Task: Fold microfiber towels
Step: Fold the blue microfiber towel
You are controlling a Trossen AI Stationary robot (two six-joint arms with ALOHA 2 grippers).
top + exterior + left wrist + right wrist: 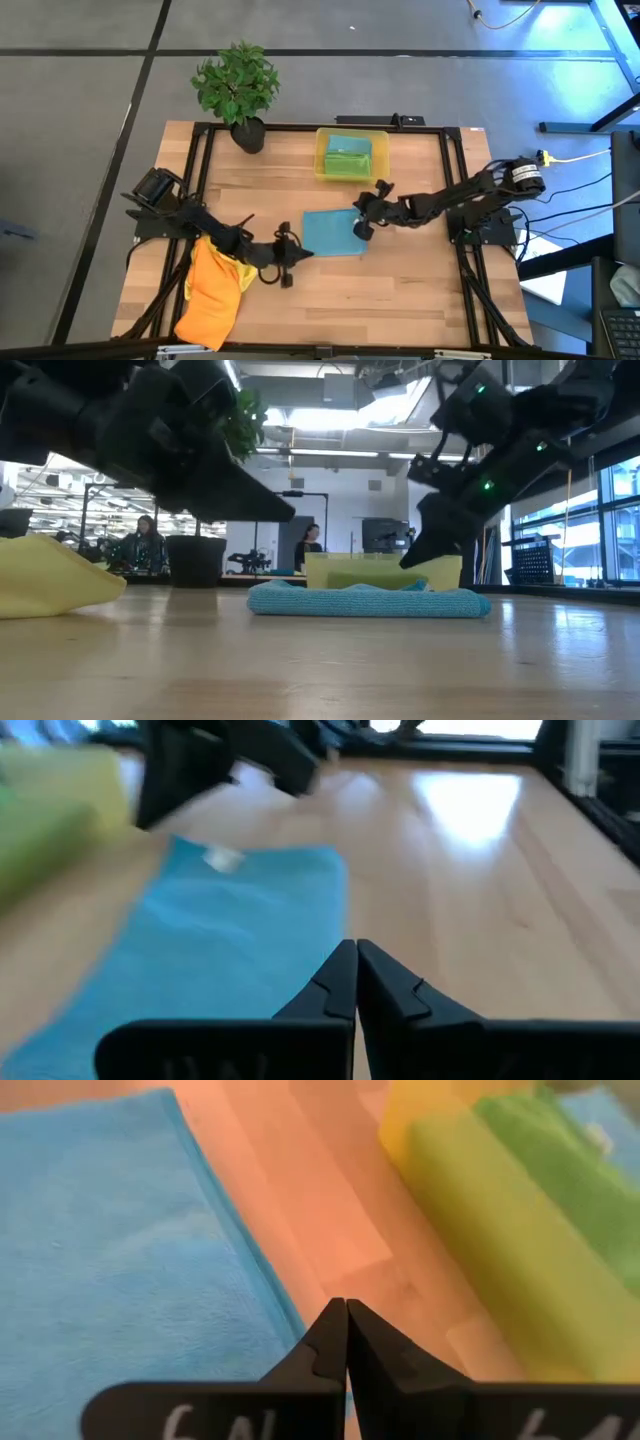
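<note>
Teal towel [331,232], far edge blurred.

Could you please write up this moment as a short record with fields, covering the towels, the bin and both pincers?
Folded towel: flat teal-blue microfiber towel, mid-table, folded into a rectangle
Waiting towels: orange cloth over a yellow one, heaped at the table's front left
Bin: translucent yellow plastic bin at the table's back edge, holding a green towel
Left pincer: shut, empty, off the teal towel's left edge
Right pincer: shut, empty, at the towel's right edge
Other: potted green plant, back left
</note>
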